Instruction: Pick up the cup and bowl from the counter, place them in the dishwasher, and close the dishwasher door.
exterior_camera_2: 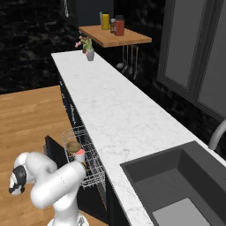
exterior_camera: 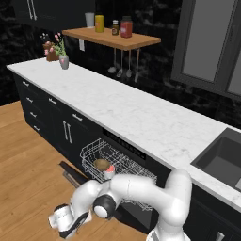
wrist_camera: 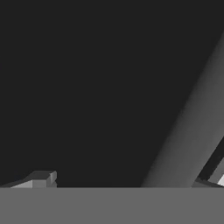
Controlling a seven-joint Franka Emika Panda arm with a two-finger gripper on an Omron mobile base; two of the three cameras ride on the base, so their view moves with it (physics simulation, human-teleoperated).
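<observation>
The dishwasher's white wire rack [exterior_camera: 120, 164] is pulled out from under the counter [exterior_camera: 127, 110]. In it sit the tan bowl [exterior_camera: 101, 164] and, beside it, the white cup [exterior_camera: 109, 171] with a red inside; the same bowl [exterior_camera_2: 73, 147] and cup [exterior_camera_2: 80, 155] appear from the other side. The black dishwasher door [exterior_camera: 70, 172] hangs open below the rack. My arm bends low over the floor, and my gripper [exterior_camera: 65, 231] is down by the door's outer edge. In the hand view the gripper [wrist_camera: 129, 178] is open and holds nothing, close to the black panel, whose grey bar handle [wrist_camera: 188, 140] slants by on the right.
A grey flower vase [exterior_camera: 64, 61] stands at the counter's far end. A wooden shelf [exterior_camera: 113, 37] with jars hangs above it. The dark sink [exterior_camera_2: 176, 185] is set into the counter on the right. Wooden floor [exterior_camera: 28, 164] spreads left of the cabinets.
</observation>
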